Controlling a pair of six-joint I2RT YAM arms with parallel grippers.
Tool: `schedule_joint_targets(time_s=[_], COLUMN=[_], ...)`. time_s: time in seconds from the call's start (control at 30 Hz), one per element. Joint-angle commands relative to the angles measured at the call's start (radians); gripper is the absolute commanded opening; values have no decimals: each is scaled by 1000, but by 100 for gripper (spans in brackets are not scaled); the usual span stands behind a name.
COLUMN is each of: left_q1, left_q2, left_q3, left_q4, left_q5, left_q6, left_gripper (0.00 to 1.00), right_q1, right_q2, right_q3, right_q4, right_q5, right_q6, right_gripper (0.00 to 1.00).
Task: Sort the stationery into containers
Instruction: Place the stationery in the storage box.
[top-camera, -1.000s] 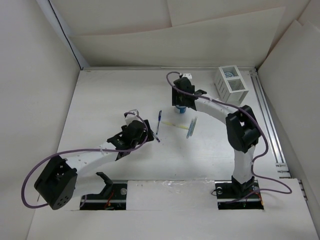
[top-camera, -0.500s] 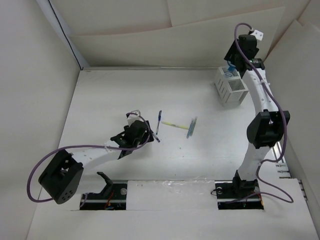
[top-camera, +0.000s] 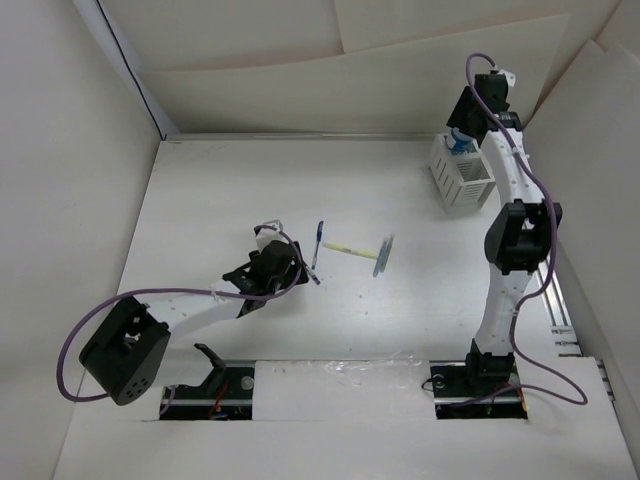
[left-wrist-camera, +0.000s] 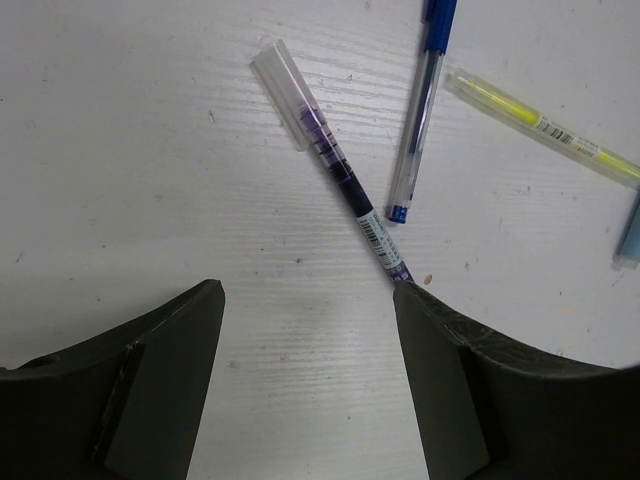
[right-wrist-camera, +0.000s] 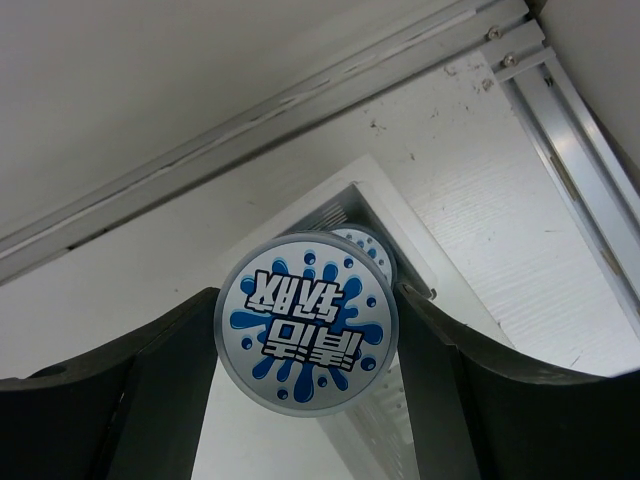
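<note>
Jaws of the right gripper (right-wrist-camera: 305, 300) are clamping one blue-and-white roll (right-wrist-camera: 306, 338) just above the white organizer box (top-camera: 465, 186) at the far right, while the left gripper (left-wrist-camera: 305, 300) is hanging spread open near the dark blue pen (left-wrist-camera: 420, 110) in the middle.

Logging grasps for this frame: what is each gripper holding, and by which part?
The right gripper pinches a blue-and-white roll by its curved sides, above the organizer box. The left gripper is open, holding nothing.
</note>
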Motion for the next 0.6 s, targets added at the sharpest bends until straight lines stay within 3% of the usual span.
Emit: schedule_joint_targets(time_s=[0.0, 0.57], left_q1=[-2, -2], left_q2=[-10, -48], left_q3=[35, 35], left_q4=[20, 29], left_q5=[-1, -1], left_q6=[10, 20], left_gripper=[65, 65], right_q1=[-17, -18], right_q2=[-13, 36], right_q3=[57, 17], right_q4=[41, 70], right_q5=[-7, 28], right_q6=[-16, -46], right_gripper=[40, 42])
